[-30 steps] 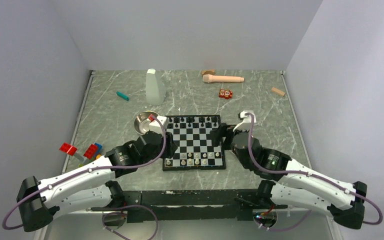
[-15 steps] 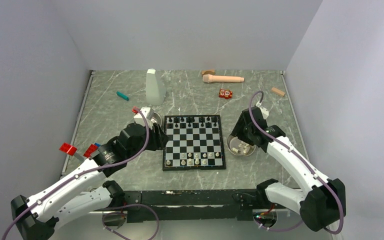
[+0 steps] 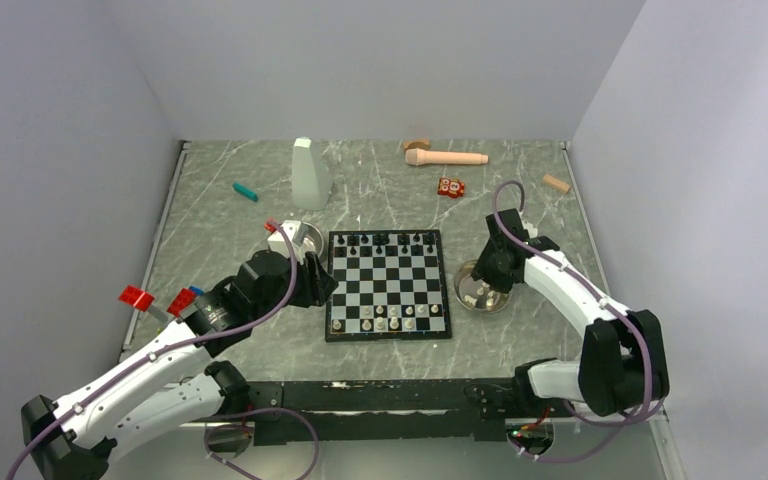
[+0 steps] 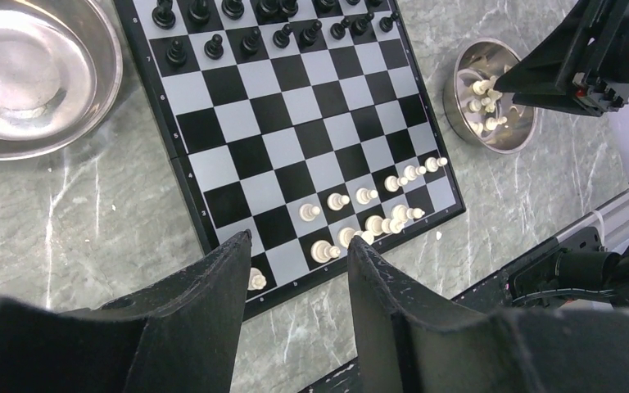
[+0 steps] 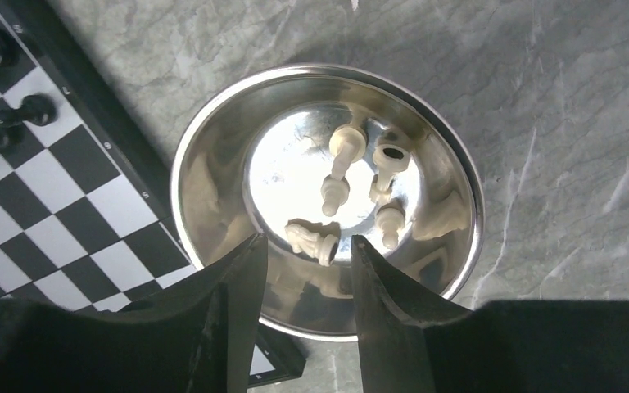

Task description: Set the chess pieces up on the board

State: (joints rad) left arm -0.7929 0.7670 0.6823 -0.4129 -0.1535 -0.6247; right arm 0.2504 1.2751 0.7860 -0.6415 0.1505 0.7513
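Steel bowl (image 5: 210, 190) (cream pieces (image 5: 346, 146) inside) sits under the right gripper (image 5: 307, 247).

Steel bowl (image 5: 201, 184) — red blocks (image 3: 136, 297), white bottle (image 3: 310, 175)

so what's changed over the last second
the right pincer left the board and swung right over the steel bowl of white pieces, jaws narrowing, nothing held. the left pincer barely moved, still by the board's left edge, empty. the board itself stayed put.
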